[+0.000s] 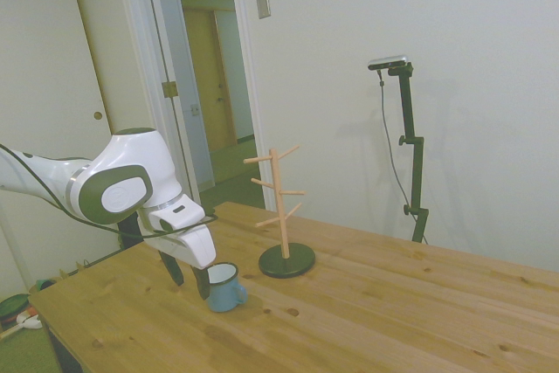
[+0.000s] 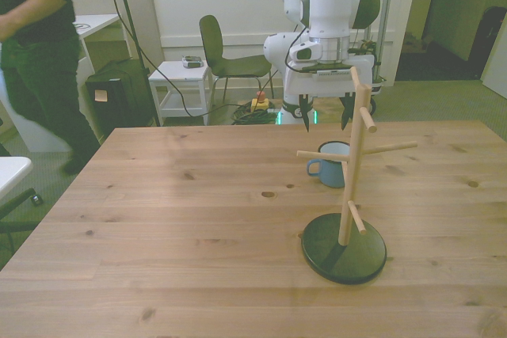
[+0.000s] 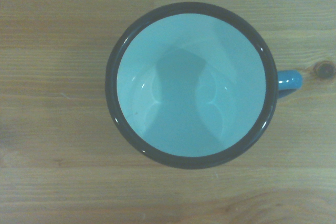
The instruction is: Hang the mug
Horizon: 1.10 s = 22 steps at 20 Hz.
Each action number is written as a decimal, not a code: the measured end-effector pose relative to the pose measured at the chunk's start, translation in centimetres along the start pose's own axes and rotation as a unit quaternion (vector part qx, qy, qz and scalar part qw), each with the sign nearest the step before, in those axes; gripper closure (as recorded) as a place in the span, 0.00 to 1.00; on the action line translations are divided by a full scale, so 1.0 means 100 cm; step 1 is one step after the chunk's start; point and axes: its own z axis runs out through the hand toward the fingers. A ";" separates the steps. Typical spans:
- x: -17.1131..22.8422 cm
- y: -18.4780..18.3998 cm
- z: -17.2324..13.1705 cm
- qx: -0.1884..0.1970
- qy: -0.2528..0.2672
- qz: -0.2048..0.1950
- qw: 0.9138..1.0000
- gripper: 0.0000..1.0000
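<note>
Nearest the wrist camera sits the mug [image 3: 191, 85], seen straight down its mouth, upright on the desk [image 3: 52, 192]; its white inside shows only shadow and glints, so it holds nothing; its blue loop handle [image 3: 289, 80] sticks out to one side, flat against no other thing. In the front view the mug [image 2: 333, 165] stands behind the wooden mug tree [image 2: 354, 180], partly screened by the tree's post and one peg, near the tree's dark round base but not touching it; in the side view the mug [image 1: 224, 286] rests just beside that base [image 1: 286, 260]. The gripper [image 2: 325, 120] hangs beside the mug, on the robot's side of it, with its two dark fingers apart, neither over the rim, and nothing between them; the mug is not yet gripped.

Judged from this: the fingers are still short of the thin, smooth rim, so a descent slightly off-centre could land a fingertip on the rim and tip or shove the light mug; a pinch on the wall may let it swing; the handle must later meet a slanted peg, and the nearby pegs could catch the gripper.

A person [image 2: 36, 53] stands beyond the desk, well apart from the tree.
</note>
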 end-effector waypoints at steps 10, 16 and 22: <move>0.005 -0.018 -0.001 -0.013 0.000 -0.027 1.000 0.00; 0.002 -0.038 -0.005 -0.013 0.009 -0.048 0.999 0.00; 0.000 -0.044 -0.003 -0.013 0.017 -0.058 0.998 0.00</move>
